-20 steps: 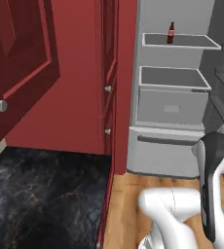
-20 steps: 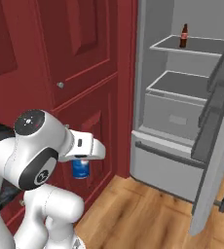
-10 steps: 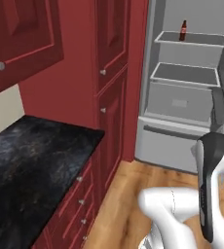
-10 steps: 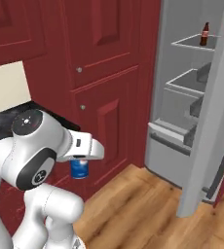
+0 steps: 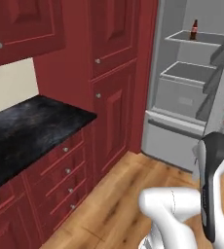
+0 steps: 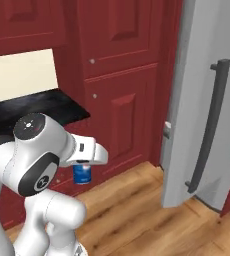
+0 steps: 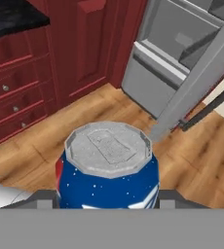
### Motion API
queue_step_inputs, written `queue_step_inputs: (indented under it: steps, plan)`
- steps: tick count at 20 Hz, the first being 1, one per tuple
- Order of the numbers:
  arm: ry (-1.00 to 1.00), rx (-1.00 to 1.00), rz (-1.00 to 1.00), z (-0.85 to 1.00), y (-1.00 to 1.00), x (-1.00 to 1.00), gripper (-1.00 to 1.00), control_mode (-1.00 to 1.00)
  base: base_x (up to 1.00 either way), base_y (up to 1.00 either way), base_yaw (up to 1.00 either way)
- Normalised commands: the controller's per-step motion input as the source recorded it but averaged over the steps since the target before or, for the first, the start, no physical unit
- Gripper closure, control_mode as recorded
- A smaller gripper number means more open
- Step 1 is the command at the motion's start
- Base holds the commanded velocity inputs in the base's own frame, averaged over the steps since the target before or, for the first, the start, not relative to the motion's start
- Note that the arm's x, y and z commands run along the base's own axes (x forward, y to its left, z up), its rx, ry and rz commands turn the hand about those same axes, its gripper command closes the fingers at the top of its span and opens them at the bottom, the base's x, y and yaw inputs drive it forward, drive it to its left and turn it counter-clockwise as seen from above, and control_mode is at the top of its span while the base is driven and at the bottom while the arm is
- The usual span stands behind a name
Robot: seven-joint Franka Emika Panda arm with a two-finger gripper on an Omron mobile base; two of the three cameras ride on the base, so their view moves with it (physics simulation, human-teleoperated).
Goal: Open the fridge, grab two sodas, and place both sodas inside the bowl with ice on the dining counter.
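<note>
My gripper (image 7: 107, 193) is shut on a blue soda can (image 7: 107, 168) with a silver top, which stands upright between the jaws. In the right base view the same can (image 6: 82, 174) hangs under the hand, close to the arm's body. The fridge (image 5: 192, 92) stands open at the right, and a dark brown soda bottle (image 5: 194, 30) with a red label rests on its upper shelf. Its light grey door (image 6: 202, 105) with the long dark handle (image 6: 207, 127) swings out toward me. The bowl with ice and the dining counter are out of view.
Dark red cabinets (image 5: 109, 82) run left of the fridge. A black speckled counter (image 5: 26, 131) over red drawers (image 5: 60, 170) sits at the left. Wooden floor (image 5: 119, 199) lies open between the drawers and the fridge.
The whole picture has shifted: the camera has moved, so the fridge slid right and the black counter came in at the left. The can stays in my grip.
</note>
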Motion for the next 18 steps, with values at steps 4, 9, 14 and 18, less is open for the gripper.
queue_step_inputs:
  steps: [4, 9, 14, 18]
  plan:
    - [0.0, 0.0, 0.0, 0.0, 0.0, 0.0, 1.0, 1.0, -0.69, -0.46, 0.47]
    - [0.0, 0.0, 0.0, 0.0, 0.0, 0.0, 1.0, 1.0, -0.68, -0.36, 0.48]
    - [0.0, 0.0, 0.0, 0.0, 0.0, 0.0, 1.0, 1.0, -0.71, -0.18, 0.48]
    - [0.0, 0.0, 0.0, 0.0, 0.0, 0.0, 1.0, 1.0, -0.76, -0.16, 0.47]
